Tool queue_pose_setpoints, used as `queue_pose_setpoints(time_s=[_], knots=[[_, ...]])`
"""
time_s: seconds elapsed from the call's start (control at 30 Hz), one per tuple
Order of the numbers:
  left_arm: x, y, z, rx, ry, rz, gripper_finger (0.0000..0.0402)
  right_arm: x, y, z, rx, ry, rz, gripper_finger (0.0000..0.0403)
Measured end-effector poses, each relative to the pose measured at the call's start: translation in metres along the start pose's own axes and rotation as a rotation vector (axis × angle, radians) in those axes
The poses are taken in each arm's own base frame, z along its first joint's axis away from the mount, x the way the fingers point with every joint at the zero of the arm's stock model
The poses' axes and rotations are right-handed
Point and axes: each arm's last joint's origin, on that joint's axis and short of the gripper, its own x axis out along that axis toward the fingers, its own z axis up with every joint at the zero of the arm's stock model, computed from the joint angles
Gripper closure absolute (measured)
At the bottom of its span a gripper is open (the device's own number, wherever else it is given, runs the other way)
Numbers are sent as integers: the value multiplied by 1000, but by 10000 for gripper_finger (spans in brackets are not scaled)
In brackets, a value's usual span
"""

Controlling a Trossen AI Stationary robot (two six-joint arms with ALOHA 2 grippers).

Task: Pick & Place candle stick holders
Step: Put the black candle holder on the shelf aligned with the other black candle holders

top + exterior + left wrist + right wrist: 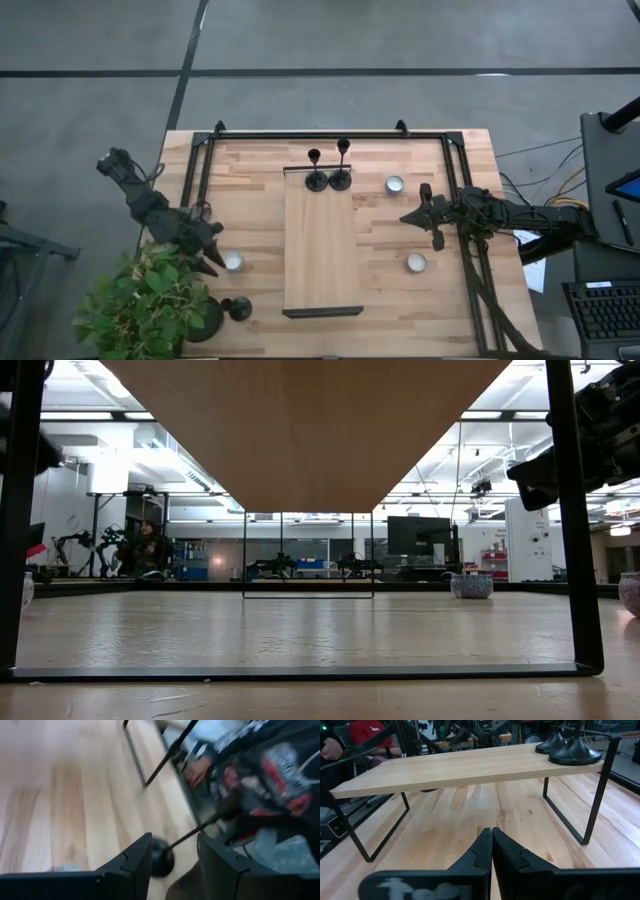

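Two black candle stick holders (316, 178) (341, 175) stand upright on their round bases at the far end of a raised wooden shelf (322, 250); their bases also show in the right wrist view (575, 752). A third holder (238, 308) stands on the table near the left near corner. My left gripper (212, 268) is open just short of the third holder. In the left wrist view, the holder's base (162, 862) shows ahead between the open fingers (172, 845). My right gripper (405, 217) is shut and empty to the right of the shelf, pointing at it (492, 832).
Tealights in silver cups sit on the table: one by my left gripper (233, 261) and two right of the shelf (394, 184) (416, 262). A potted green plant (150, 305) stands at the left near corner. A black frame (330, 134) runs along the table's far and side edges. A person shows beyond the table (260, 765).
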Motion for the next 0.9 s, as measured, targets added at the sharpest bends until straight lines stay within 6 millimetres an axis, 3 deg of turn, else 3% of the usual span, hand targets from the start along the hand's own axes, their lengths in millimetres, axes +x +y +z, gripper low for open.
queue_pose_setpoints(time_s=[0.3, 0.9], knots=[[23, 0, -7, -78, 130, -34, 254, 0, 0, 0, 0, 0, -1, 394], [63, -21, -5, -43, 150, -121, 257, 0, 0, 0, 0, 1, -1, 394]])
